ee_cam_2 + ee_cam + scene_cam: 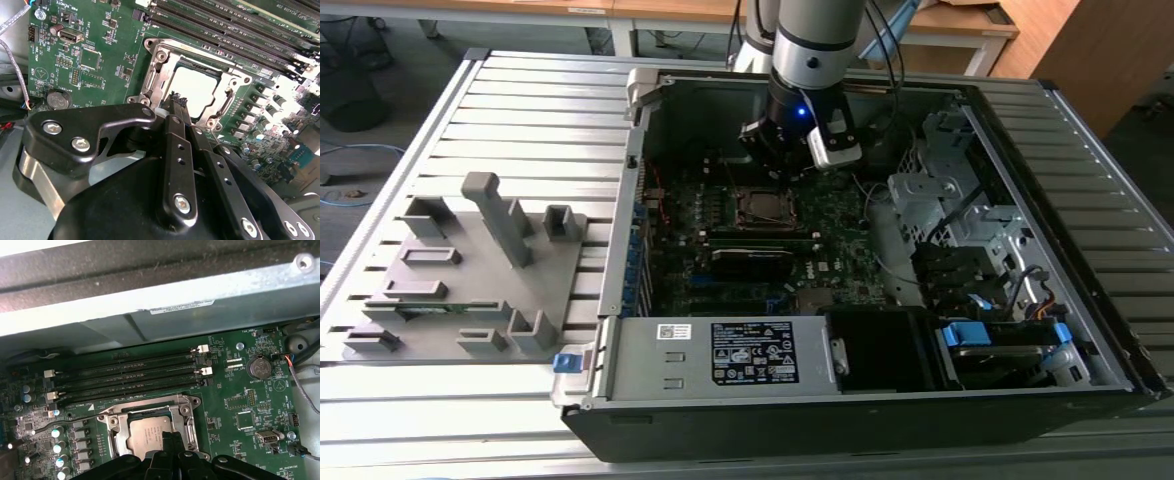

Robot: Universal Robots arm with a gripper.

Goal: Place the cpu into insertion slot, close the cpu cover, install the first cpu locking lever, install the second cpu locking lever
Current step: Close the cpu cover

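Item: cpu (197, 89), seated flat in the insertion slot (765, 207), its pale top showing through the window of the cpu cover (151, 81), which we take to be lowered over it. Item: gripper (175, 100), fingers brought together with nothing between them. The tips hang just above the socket's edge and, as far as we can tell, touch neither chip nor frame. In the exterior view the socket lies between six and seven o'clock of the gripper. Item: locking lever (75, 420), a thin wire rod running out from the socket near the memory slots (130, 371), apparently unlatched (we cannot make out a second one with any certainty). Step in hand, by our reading: placing and covering done, first lever pending. That step, we judge, calls for the closed tips to bear on the rod near its curled end, press it down and hook it under its catch, without scraping the motherboard (235, 407).
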